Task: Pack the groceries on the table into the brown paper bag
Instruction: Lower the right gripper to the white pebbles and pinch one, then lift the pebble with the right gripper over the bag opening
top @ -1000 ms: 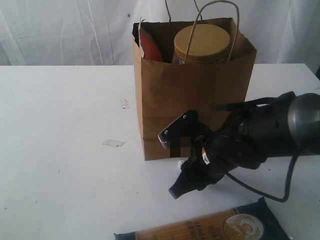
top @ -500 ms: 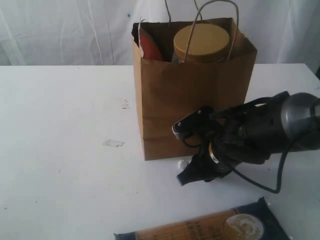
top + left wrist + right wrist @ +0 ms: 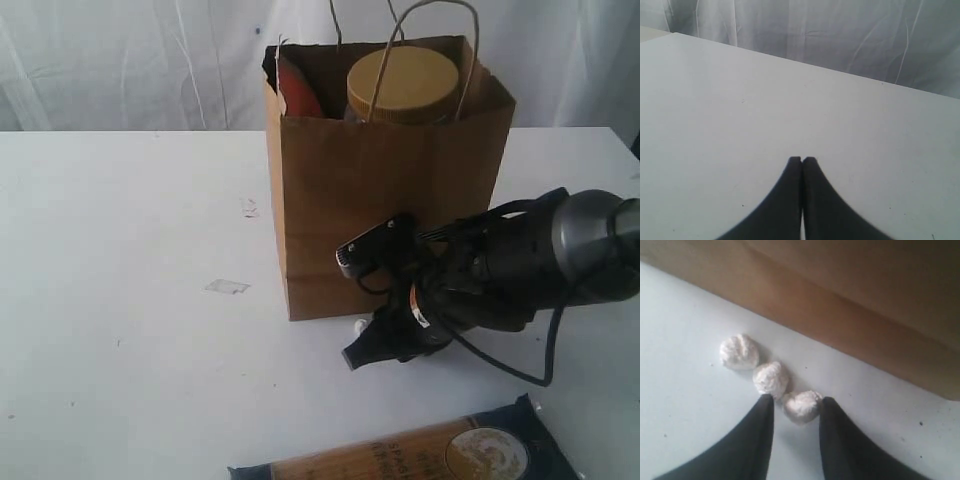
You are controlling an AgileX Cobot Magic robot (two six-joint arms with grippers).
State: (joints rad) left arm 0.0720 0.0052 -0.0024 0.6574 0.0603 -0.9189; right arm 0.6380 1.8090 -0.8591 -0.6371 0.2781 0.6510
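Observation:
The brown paper bag (image 3: 380,190) stands upright mid-table. Inside it show the clear jar's tan lid (image 3: 405,84) and the orange-brown pouch (image 3: 298,90). The long dark-blue-and-tan packet (image 3: 420,456) lies flat at the front edge. My right gripper (image 3: 348,310) is low at the bag's front base, open, its fingertips (image 3: 765,401) on either side of a small white pebble-like bit (image 3: 801,406); the bag wall (image 3: 855,315) is just beyond. My left gripper (image 3: 802,159) is shut and empty over bare white table (image 3: 740,100); the exterior view does not show it. The other groceries are hidden.
Two more white pebble bits (image 3: 739,352) (image 3: 771,379) lie in a row beside the first. A small clear scrap (image 3: 227,287) and a faint mark (image 3: 249,208) sit left of the bag. White curtain hangs behind the table (image 3: 120,330).
My right gripper has dropped and shifted toward the bag's base, and its fingers have come closer together around a pebble bit. The bag and the packet have not moved.

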